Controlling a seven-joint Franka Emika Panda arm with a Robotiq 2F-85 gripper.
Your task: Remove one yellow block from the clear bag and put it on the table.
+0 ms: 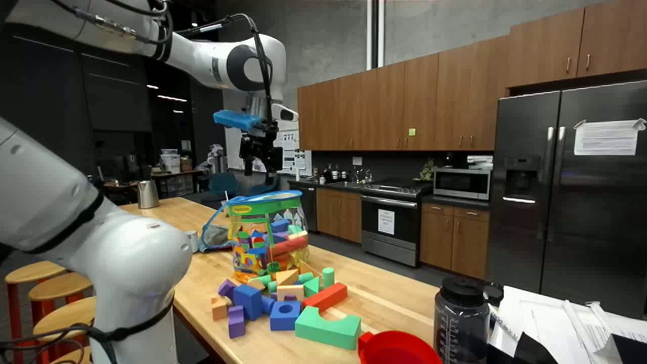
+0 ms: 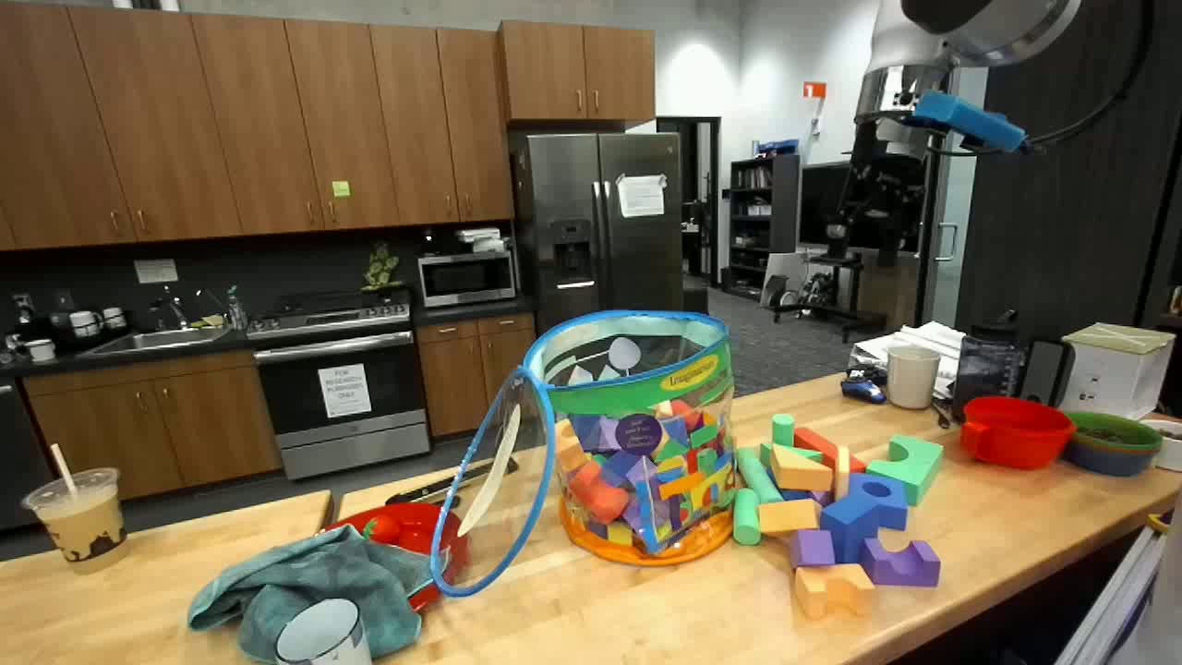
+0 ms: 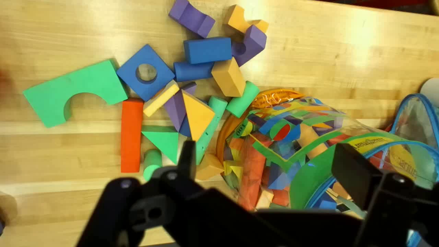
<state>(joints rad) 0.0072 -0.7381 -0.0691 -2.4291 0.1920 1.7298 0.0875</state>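
- Gripper [image 3: 269, 163]: fingers spread wide, hanging in the air over the worktop [image 2: 591, 628], well above clear bag [image 2: 639, 434] and loose blocks [image 2: 840, 526].
- Wrist view: one finger [image 3: 187, 154] overlaps the loose blocks, the other overlaps the bag's green band.
- Bag: upright on worktop, blue rim, green band below it, orange base, mixed-colour blocks showing through wall.
- Lid [image 2: 499, 499]: see-through, blue-edged, folded off the mouth, hanging down at bag's side.
- Yellow patches [image 3: 236, 168]: seen through bag wall; block or print, can't tell.
- Loose blocks: heaped on worktop just beside bag; whether any touch it, can't tell.
- In heap: green arch [image 3: 68, 87], blue square block [image 3: 147, 55] with round hole just beside it, red bar [image 3: 131, 137].
- Small green cylinder [image 1: 328, 277]: standing on end near red bar, in both exterior views.
- Red bowl [image 2: 1007, 443]: beyond heap from bag, near dark bottle [image 1: 462, 321] with black cap.
- Lid side of bag: teal cloth [image 2: 314, 586] overlapping red dish [image 2: 416, 515], pale cup [image 2: 323, 646] just beside cloth, iced drink [image 2: 88, 526] with straw well apart.
- Background: stove [image 2: 295, 397], fridge [image 1: 581, 202], brown cabinets [image 1: 422, 103].
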